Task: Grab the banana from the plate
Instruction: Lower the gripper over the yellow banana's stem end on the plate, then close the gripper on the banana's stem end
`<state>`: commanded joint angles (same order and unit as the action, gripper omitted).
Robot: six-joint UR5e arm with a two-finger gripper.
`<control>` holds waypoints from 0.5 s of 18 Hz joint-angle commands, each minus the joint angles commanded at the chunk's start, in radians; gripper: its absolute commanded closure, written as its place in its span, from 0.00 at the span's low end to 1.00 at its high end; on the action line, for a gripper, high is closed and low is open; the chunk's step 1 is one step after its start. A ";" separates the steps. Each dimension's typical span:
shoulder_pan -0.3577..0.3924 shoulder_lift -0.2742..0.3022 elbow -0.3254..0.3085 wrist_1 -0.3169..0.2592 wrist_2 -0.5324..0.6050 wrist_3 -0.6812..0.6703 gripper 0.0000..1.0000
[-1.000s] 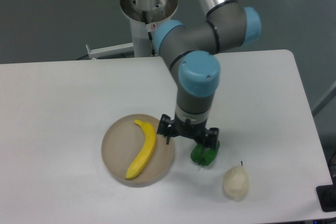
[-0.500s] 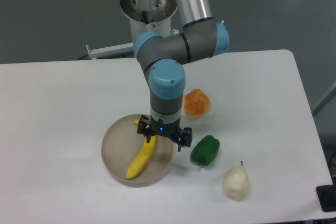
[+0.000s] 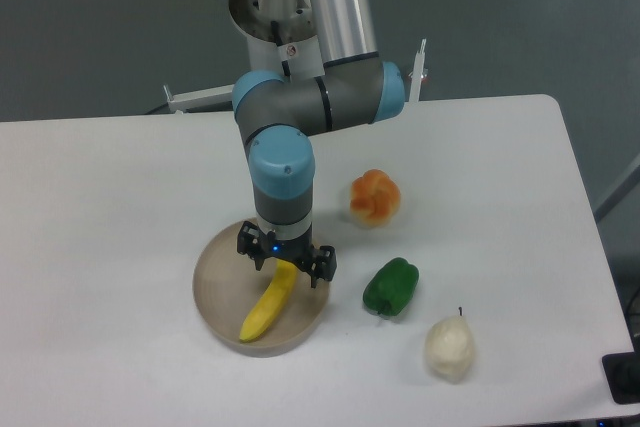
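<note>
- One arm (image 3: pixel 300 112) reaches down from its base at the table's far edge, its wrist pointing straight down over the plate (image 3: pixel 215 282).
- The gripper (image 3: pixel 285 259) sits above the upper half of the banana (image 3: pixel 268 305), hiding that end; its fingers look spread, one on each side of the fruit.
- The banana lies on the plate, its lower tip near the front rim.
- A bread roll (image 3: pixel 375 197), a green pepper (image 3: pixel 391 287) and a pale pear (image 3: pixel 448 347) lie on the table (image 3: pixel 110 207) to the right of the plate.
</note>
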<state>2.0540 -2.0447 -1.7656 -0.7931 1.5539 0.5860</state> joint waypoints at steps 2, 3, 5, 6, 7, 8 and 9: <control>-0.002 -0.005 0.000 0.000 0.000 -0.003 0.00; -0.002 -0.006 0.000 0.002 0.000 -0.003 0.00; -0.008 -0.015 -0.009 0.024 0.002 -0.003 0.00; -0.008 -0.017 -0.011 0.031 0.002 -0.003 0.00; -0.008 -0.020 -0.011 0.031 0.002 -0.005 0.00; -0.009 -0.020 -0.011 0.031 0.002 -0.005 0.00; -0.009 -0.020 -0.011 0.031 0.003 -0.006 0.01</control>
<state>2.0448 -2.0647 -1.7763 -0.7624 1.5570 0.5799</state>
